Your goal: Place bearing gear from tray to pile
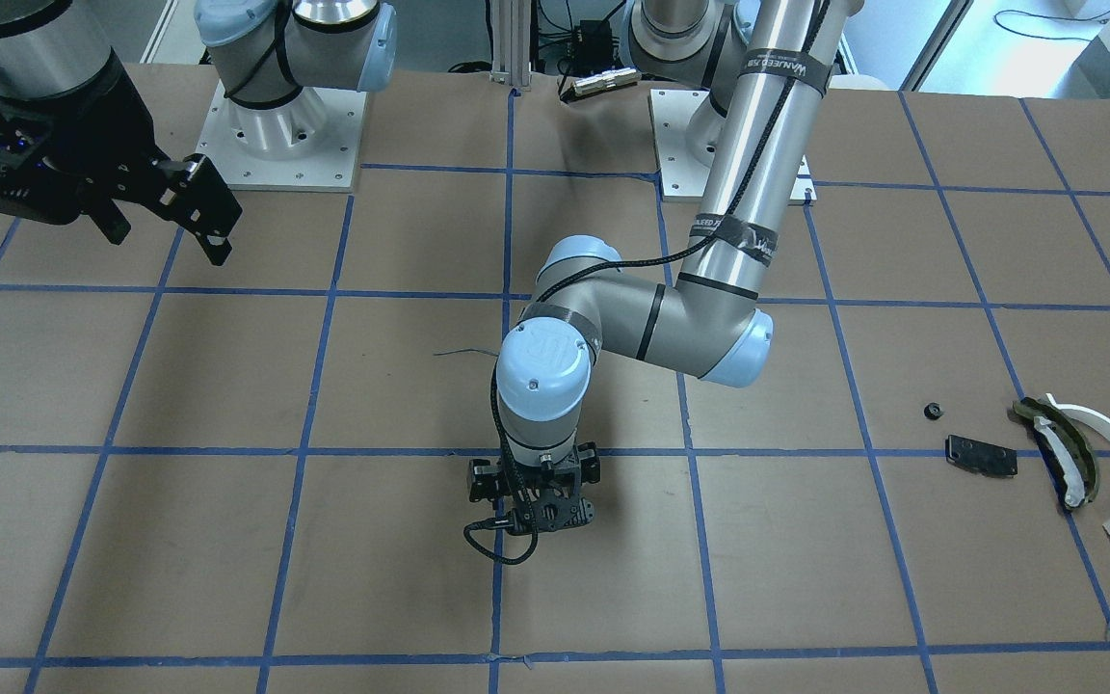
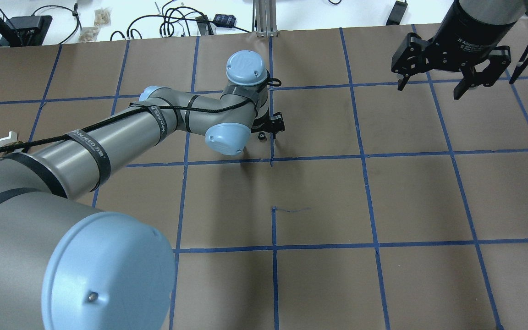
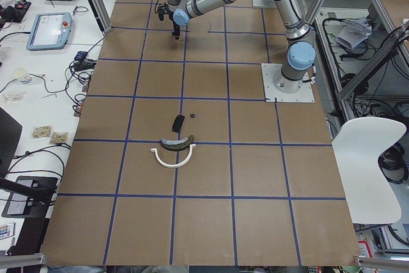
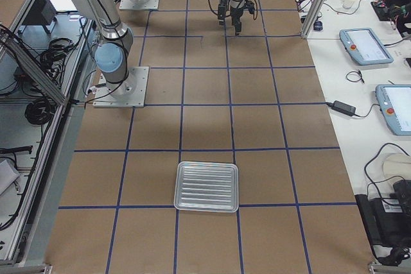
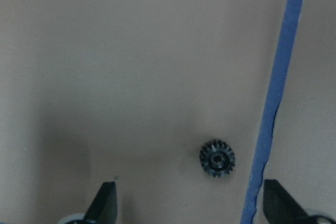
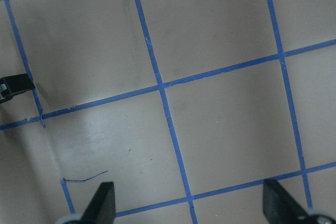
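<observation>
Front view: the pile (image 1: 1064, 448) lies at the right edge, the left gripper (image 1: 536, 508) low at centre. Overhead: the gear (image 2: 261, 136) sits on the table (image 2: 319, 192) just beside that gripper; the right gripper (image 2: 429, 87), upper right, has its jaws apart. Left wrist view: the gear is lower centre, jaws spread either side of it. It looks small, stiff and probably light, so pinch across the toothed rim.

The silver-grey tubular left arm (image 1: 753, 145) has pale blue round joint caps (image 1: 543, 359), black bands (image 1: 786, 67) lettered in white and a braided black cable (image 1: 494, 414).
</observation>
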`<state>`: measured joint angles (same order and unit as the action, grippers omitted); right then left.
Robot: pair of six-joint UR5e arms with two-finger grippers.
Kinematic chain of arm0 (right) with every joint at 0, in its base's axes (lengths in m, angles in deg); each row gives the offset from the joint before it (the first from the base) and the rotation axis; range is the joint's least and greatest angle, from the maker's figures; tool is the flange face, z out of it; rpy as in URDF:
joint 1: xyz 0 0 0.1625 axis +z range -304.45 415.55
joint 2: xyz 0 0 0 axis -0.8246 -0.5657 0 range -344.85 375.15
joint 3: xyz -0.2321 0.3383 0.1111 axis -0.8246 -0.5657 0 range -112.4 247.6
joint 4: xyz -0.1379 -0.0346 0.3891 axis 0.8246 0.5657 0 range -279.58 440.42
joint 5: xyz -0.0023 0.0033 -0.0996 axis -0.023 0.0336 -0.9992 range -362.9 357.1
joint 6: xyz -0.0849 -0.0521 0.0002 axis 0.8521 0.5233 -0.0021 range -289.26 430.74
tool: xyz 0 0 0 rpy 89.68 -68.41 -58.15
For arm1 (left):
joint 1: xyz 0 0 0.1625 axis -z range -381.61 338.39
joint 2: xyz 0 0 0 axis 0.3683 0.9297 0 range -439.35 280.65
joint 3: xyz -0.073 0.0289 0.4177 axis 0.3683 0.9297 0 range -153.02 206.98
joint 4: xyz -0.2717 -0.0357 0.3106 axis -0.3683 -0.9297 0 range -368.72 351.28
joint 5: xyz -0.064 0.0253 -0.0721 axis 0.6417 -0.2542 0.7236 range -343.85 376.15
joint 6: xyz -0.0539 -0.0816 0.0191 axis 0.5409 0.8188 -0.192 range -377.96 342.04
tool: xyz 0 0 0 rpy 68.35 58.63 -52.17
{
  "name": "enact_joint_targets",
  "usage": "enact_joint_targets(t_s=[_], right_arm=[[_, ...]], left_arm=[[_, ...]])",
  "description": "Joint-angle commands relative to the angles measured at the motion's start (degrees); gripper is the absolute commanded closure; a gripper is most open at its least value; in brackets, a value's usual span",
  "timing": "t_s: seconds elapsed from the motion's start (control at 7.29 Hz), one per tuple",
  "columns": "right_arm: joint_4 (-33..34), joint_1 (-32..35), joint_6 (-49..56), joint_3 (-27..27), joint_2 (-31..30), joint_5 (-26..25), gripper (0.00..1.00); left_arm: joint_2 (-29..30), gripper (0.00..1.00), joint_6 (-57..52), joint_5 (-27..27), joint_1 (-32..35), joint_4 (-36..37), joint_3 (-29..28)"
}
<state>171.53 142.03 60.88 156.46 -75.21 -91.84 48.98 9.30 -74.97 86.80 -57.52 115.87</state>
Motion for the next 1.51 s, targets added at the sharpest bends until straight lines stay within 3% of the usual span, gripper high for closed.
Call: enact_joint_targets(t_s=[0.0, 0.14, 0.27, 0.41, 0.55, 0.82, 1.1, 1.37], right_arm=[[4.32, 4.46, -3.21, -0.08, 2.28, -1.40, 0.00], [4.17, 6.66, -2.89, 0.00, 2.47, -5.68, 0.00], [4.51, 6.68, -2.45, 0.09, 2.56, -5.72, 0.00], [4.60, 6.68, -2.27, 0.01, 2.56, -5.46, 0.00], [4.61, 6.68, -2.10, 0.01, 2.47, -5.37, 0.00], [4.69, 6.60, -0.95, -0.60, 2.64, -5.28, 0.00], [4.69, 6.51, 0.54, -0.43, 2.56, -5.28, 0.00], [5.83, 6.51, 0.63, -0.43, 2.65, -5.37, 0.00]], left_arm=[[0.69, 0.09, -0.11, -0.27, 0.04, 0.90, -1.69], [1.13, 0.09, -0.11, -0.36, 0.04, 0.72, -1.79], [1.83, 0.20, -0.71, -0.28, 0.04, 0.63, -1.79], [2.01, 0.67, -0.98, -0.19, 0.04, 0.37, -1.70], [2.01, 0.85, -0.90, 1.64, 0.13, -0.33, -1.53], [1.57, 1.00, -0.98, 1.75, 0.04, -0.42, -1.61], [0.17, 1.00, -1.77, 1.75, -0.91, -1.29, -1.96], [-5.95, 1.00, -11.22, 0.87, -7.48, -10.13, -1.10]])
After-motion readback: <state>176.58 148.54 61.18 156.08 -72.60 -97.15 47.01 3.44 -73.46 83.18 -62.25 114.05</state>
